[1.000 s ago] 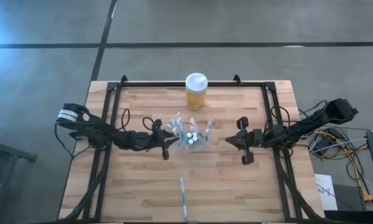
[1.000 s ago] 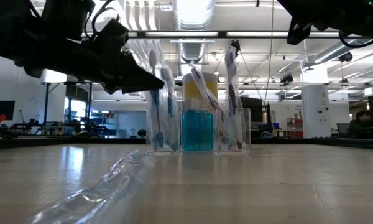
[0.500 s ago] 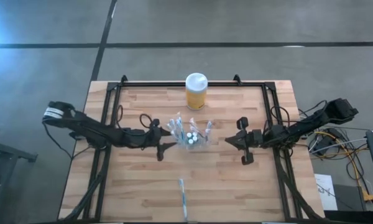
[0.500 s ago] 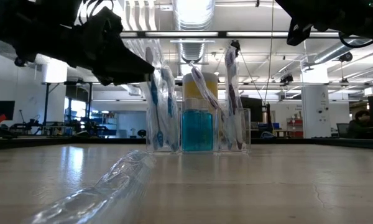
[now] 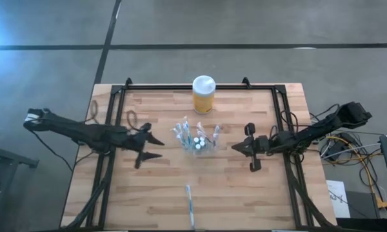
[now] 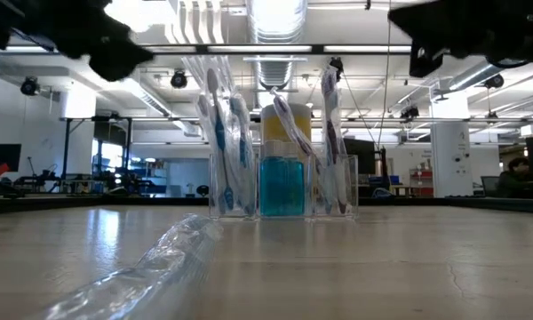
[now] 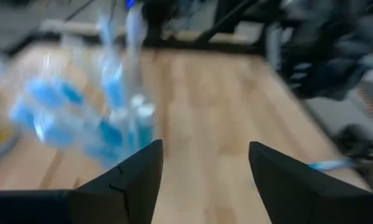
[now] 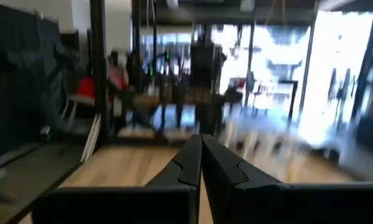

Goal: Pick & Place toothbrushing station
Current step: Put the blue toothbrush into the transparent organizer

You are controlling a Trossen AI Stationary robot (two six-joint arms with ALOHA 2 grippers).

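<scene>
Upright, the toothbrushing station (image 5: 197, 142) runs left-right between open left pincer (image 5: 156, 147) and shut right pincer (image 5: 236, 147).

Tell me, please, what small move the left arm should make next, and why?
Probably pull a bit farther back toward its own side. The left end effector is open and empty, apart from the toothbrushing station, which stands upright on the table. The right end effector waits shut.

The toothbrushing station (image 5: 196, 142) stands mid-table, jar (image 5: 204, 94) behind it, between both pincers.
</scene>
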